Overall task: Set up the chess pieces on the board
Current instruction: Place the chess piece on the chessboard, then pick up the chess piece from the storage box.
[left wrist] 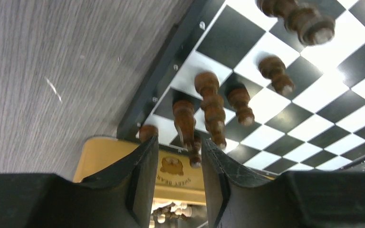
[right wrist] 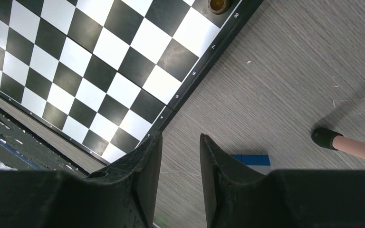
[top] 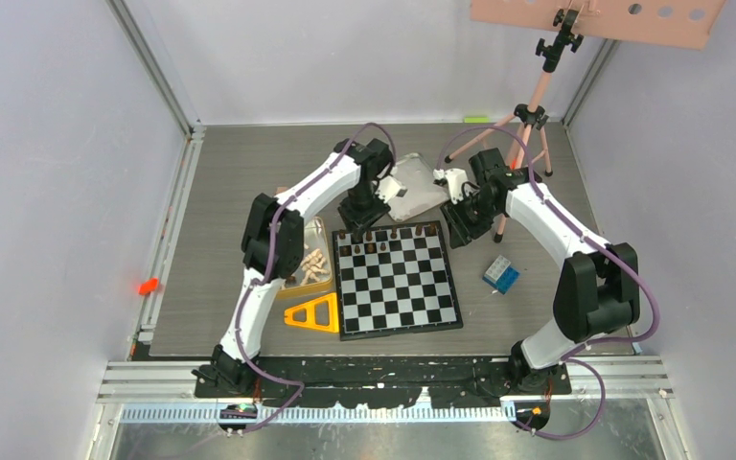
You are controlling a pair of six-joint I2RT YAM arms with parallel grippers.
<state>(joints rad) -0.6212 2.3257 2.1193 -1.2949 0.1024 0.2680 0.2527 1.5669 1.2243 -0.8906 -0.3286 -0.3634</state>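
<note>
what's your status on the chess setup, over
Left claw open above board far-left corner; right claw open, empty, beside board. Dark pieces along far edge, pale pieces in tin. Nothing in the way.

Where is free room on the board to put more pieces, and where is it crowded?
Free: all board squares between the dark pieces on the far rows and the near edge. Also bare table left of the tin. Crowded: the far left corner, where the left gripper hovers.

Board (top: 404,292): near and middle squares free; dark chess pieces (top: 383,241) crowd far rows; tin (top: 309,287) left, blue block (top: 501,274) right.
</note>
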